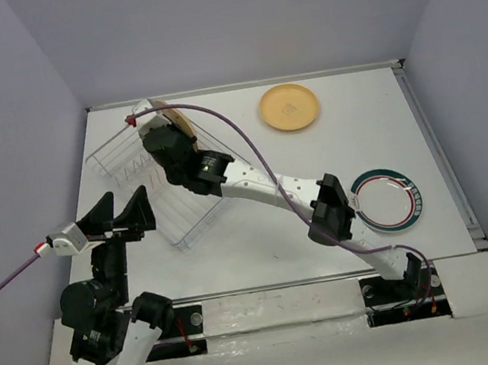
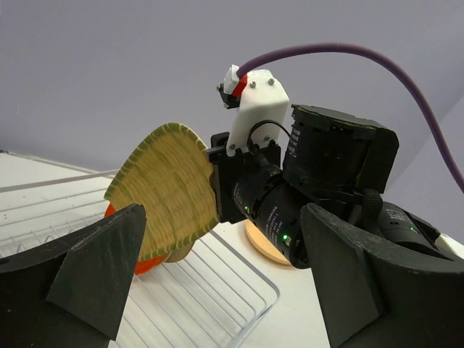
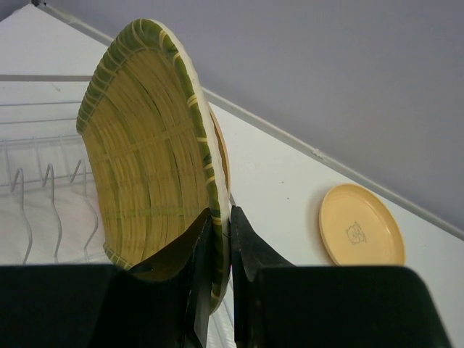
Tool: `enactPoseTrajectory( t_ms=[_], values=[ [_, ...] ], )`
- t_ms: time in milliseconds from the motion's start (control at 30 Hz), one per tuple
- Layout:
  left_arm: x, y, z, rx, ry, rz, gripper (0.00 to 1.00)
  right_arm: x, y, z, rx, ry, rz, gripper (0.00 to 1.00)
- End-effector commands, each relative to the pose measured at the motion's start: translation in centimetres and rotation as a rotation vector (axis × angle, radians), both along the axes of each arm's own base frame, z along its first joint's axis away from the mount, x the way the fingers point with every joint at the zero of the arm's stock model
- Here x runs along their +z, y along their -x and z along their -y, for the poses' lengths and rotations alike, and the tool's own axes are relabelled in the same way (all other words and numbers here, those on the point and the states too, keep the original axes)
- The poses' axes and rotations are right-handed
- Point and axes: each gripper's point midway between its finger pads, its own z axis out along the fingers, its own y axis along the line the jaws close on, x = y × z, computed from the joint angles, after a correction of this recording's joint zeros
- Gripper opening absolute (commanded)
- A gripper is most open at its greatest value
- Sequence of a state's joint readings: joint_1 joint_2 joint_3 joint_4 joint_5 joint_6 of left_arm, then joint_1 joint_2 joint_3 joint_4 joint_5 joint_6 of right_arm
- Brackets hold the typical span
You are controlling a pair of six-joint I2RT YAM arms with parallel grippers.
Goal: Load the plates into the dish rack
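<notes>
- The left gripper (image 1: 127, 193) is hanging at the near left with its fingers spread wide and nothing between them. It is pointing toward the dish rack (image 1: 192, 232), just beyond it.
- The ring-rimmed white plate (image 1: 386, 199) is lying flat on the near right, well apart from the rack and beside the right arm.
- The rack is stretching diagonally from near-right to far-left.
- The right gripper (image 3: 219, 239) is reaching over the rack's far end and pinching the lower rim of the ribbed yellow plate (image 3: 145, 152).
- That plate is standing on edge, tilted, with its thin edge running roughly along the rack's diagonal and the prongs (image 3: 51, 196) lying down and to its left. Whether it is lining up with a slot I cannot tell.
- A red-orange plate (image 2: 148, 264) is showing just behind it in the rack.
- A tan plate (image 1: 289, 107) is lying flat at the far side.
</notes>
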State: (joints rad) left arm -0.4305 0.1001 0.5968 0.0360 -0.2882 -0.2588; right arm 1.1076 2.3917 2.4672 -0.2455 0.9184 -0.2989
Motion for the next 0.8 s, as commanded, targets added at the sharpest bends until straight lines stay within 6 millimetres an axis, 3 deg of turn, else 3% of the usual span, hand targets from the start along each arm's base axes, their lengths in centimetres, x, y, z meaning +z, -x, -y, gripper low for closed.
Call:
enactPoseTrajectory(
  t_ms=[0, 233, 767],
  values=[
    [1.5, 0.7, -0.5, 0.01, 0.015, 0.056, 0.99, 4.2, -0.3, -0.2, -0.035, -0.154, 0.085, 0.07],
    [1.4, 0.7, -0.4, 0.007, 0.014, 0.055, 0.99, 3.9, -0.5, -0.2, -0.052, -0.149, 0.094, 0.07],
    [1.4, 0.5, -0.3, 0.009, 0.009, 0.051, 0.99, 0.8, -1.0, -1.7, -0.021, -0.075, 0.083, 0.07]
  ],
)
